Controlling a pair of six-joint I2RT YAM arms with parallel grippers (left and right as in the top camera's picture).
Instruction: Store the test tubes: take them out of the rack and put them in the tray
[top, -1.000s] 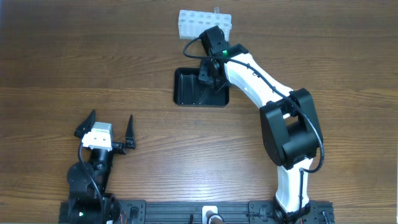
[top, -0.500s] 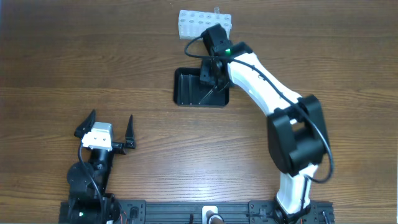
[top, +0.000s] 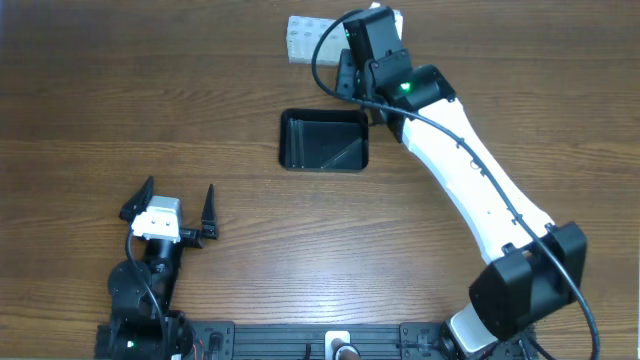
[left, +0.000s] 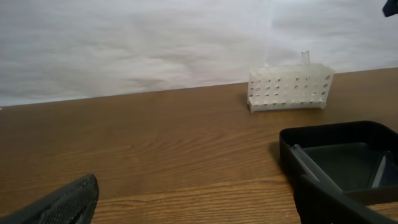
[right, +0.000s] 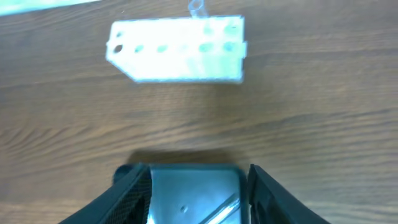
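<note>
Your right gripper (right: 198, 199) hangs above the black rectangular tray (top: 283, 140), jaws spread and empty, facing the white perforated plastic rack (right: 177, 46), where one clear test tube (right: 196, 9) stands at an end. Other clear tubes (top: 342, 153) lie slanted in the tray. Your left gripper (top: 176, 205) sits released, well apart.

The wooden table (top: 150, 90) bears a white rack (top: 308, 38) (far side) and black tray (top: 283, 140).

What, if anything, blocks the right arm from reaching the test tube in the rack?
Likely nothing, so yes: the right tool is open near the rack, and the test tube sticks up free at one end.
</note>
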